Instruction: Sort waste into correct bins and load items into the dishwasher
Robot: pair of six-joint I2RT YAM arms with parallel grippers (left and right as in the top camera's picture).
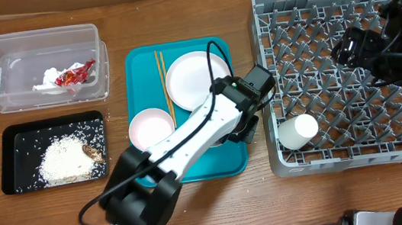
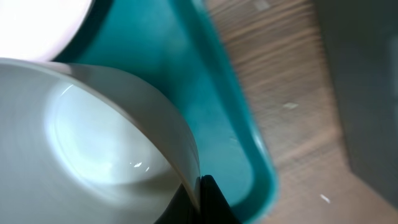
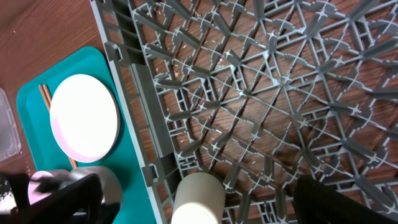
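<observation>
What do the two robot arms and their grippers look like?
The left arm has white, rounded links between black joints, with a black cable looping above and a small green light near the wrist. The right arm looks black at its wrist end, with black cables; its fingers are black too.

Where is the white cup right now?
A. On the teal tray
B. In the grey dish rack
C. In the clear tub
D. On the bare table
B: the white cup rests among the pegs of the grey dish rack, in the corner nearest the teal tray.
</observation>
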